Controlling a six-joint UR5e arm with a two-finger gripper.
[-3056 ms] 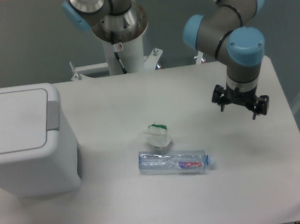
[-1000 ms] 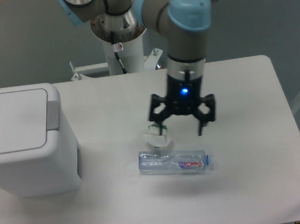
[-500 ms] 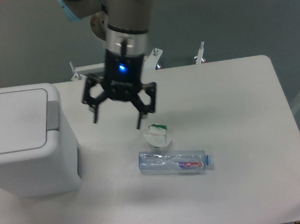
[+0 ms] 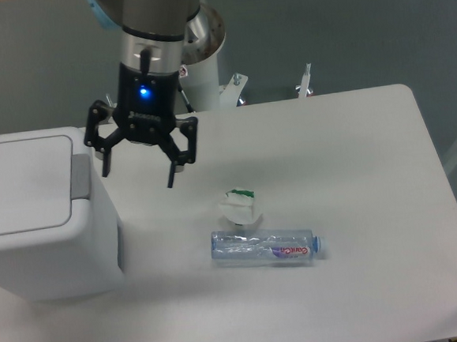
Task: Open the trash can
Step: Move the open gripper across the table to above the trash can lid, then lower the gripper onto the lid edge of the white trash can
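your gripper hangs with its jaws spread, empty — the trash can sits just left, grey tab nearest.

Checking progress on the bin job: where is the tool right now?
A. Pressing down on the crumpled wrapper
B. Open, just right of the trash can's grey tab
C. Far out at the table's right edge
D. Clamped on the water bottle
B: the tool hangs open beside the grey tab of the trash can, whose lid is shut.
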